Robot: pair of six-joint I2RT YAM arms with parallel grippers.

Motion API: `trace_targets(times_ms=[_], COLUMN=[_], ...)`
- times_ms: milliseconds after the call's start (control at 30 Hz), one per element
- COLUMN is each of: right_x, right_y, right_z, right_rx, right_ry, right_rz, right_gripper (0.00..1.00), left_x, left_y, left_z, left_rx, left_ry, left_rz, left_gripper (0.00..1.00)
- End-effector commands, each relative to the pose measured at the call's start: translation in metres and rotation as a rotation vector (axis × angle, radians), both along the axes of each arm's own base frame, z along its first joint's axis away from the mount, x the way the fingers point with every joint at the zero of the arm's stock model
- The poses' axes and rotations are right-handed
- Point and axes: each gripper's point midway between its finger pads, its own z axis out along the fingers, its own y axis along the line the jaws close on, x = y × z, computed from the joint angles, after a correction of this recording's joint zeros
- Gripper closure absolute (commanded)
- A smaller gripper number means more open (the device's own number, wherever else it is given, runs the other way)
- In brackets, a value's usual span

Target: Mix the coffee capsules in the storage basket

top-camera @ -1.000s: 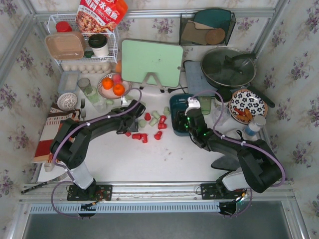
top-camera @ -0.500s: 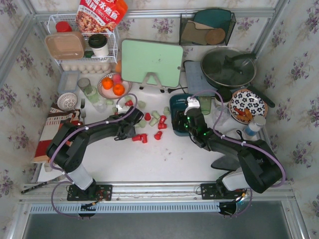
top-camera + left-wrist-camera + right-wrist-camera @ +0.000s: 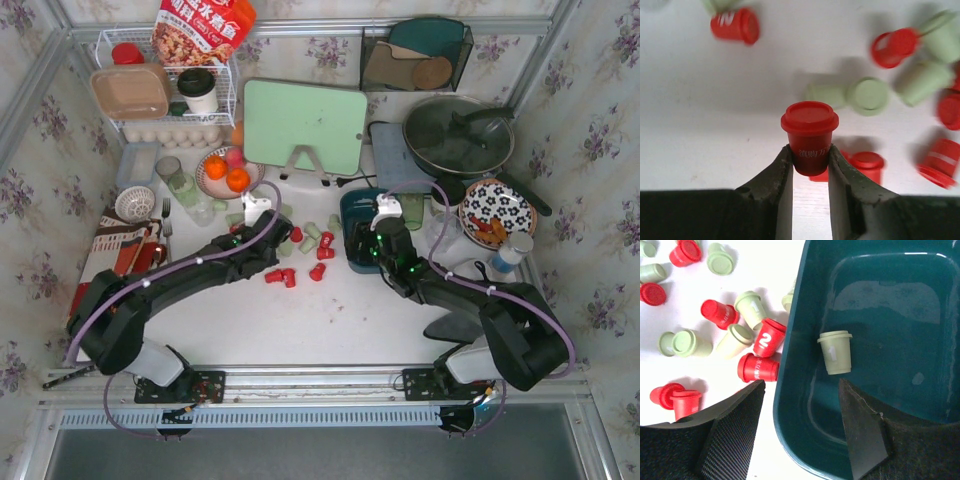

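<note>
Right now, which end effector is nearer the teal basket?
Right. The right end effector straddles the wall of the teal basket, one finger inside; the left end effector stands apart to its left, gripping a red capsule.

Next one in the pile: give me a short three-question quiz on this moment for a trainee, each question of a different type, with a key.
1. True or false: the capsule between the fingertips of the left gripper is mint green.
2. Multiple choice: in the right wrist view, how many capsules lie inside the storage basket? A none; B one; C five.
3. Fill in: the right gripper stands open, with the basket's ___ between its two fingers.

Key
1. False: it holds a red capsule.
2. B: a single mint green capsule.
3. Wall: one finger is inside the basket and one is outside.
</note>
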Motion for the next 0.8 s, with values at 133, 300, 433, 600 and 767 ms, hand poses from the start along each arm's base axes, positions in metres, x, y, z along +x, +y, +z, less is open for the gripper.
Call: trace_targets(times_ms=[133, 300, 433, 600, 767], right_x=[0.003, -0.002, -0.01, -0.02, -0.023], right_y=[-0.011, -0.039, -0.064, -0.082, -0.086], right_z=[0.024, 0.046, 0.068, 0.081, 0.084], right_rx=[0.048, 0.083, 0.138, 0.203, 0.22], right_ry=[-0.085, -0.19, -0.292, -0.365, -0.381], right_rz=[-0.073, -0.2, -0.303, -0.378, -0.39], right_gripper=[0.32, 0.32, 0.33, 0.33, 0.34], left_x=[0.024, 0.025, 0.022, 0.028, 0.038], left_y=[-0.081, -0.149, -0.194, -0.234, -0.251], left_z=[0.082, 0.095, 0.093, 0.084, 0.057], left_rx=[-0.064, -0.203, -0.231, -0.275, -0.289], left_ry=[-0.308, -0.373, -0.387, -0.34, -0.204], left_rz=[-0.422, -0.63, -0.742, -0.784, -0.699], left_gripper=[0.88, 0.88, 0.87, 0.85, 0.75])
